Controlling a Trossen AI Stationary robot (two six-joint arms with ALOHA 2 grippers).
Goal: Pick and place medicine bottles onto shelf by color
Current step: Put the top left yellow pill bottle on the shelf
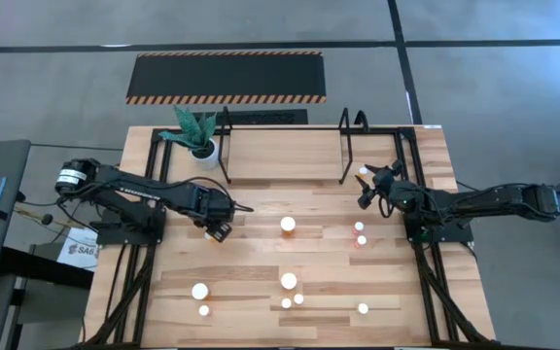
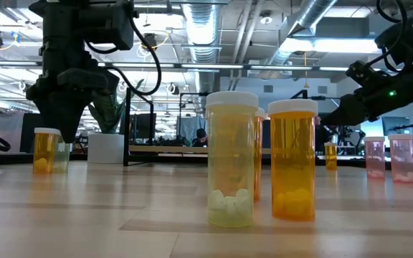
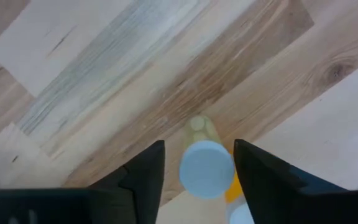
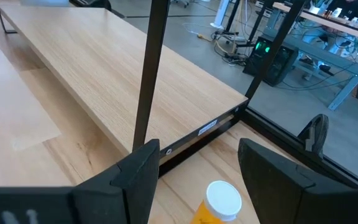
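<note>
1. Some writing shows, such as a white label at the foot of the left arm's base in the high view, its letters cut off by the frame and too small to read with confidence; the bottles show no legible print.
2. At the left of the table, the left gripper points down over a pale yellow medicine bottle; in the left wrist view its white cap sits between the two dark fingers, with a narrow gap on each side, so the jaws stand partly open and no contact is clear.
3. Beside that bottle an orange bottle peeks out, mostly hidden by the fingers in the wrist view.
4. Over by the shelf's right end, the right gripper hovers with its jaws wide apart and nothing between them; a small orange bottle stands just ahead of it, cut off by the frame edge.
5. Meanwhile the shelf, a light wooden board between black hoop uprights, holds no bottles that can be seen; a potted plant stands at its left end.
6. Loose bottles dot the table: a large white-capped one mid-table, pink ones on the right, several more nearer the front edge.
7. From above only white caps show, so most body colours cannot be told there.
8. Closest in the low view stand a yellow bottle and an orange one, with another largely hidden behind them.
</note>
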